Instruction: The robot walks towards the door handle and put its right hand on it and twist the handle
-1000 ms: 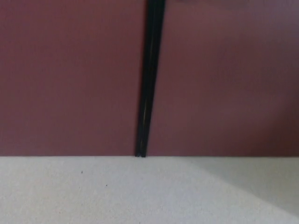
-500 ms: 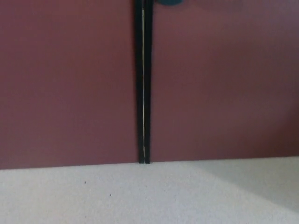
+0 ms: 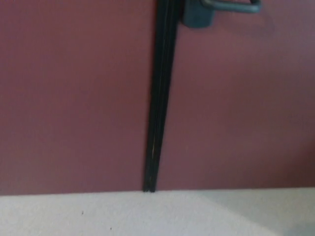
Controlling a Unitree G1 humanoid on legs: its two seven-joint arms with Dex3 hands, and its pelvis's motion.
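Grey door handle (image 3: 229, 7) lies level, top right.

No part of the robot's body shows in the head view; neither arm enters from either side; the left hand is out of sight; the right hand is likewise out of sight, so no pose can be told.
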